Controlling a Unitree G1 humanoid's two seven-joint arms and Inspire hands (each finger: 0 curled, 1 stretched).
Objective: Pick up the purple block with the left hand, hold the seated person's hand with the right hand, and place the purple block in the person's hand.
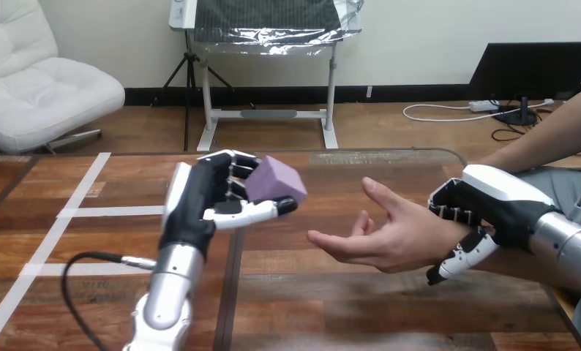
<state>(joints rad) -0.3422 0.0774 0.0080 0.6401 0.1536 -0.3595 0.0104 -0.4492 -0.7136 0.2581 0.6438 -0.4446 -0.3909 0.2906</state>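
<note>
Left robot hand is up off the brown wooden tabletop, fingers and thumb pinched on the purple cube-shaped block. Over on the right, the right robot hand clasps the person's wrist, fingers above, thumb below. The person's hand waits palm up. Pickup and hold look done, so delivery is the step now. Next: carry the block right over that palm, lower it, release.

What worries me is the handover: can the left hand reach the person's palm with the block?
Probably yes: nothing stands between the left hand, fingers round the purple block, and the person's hand, open palm up.
</note>
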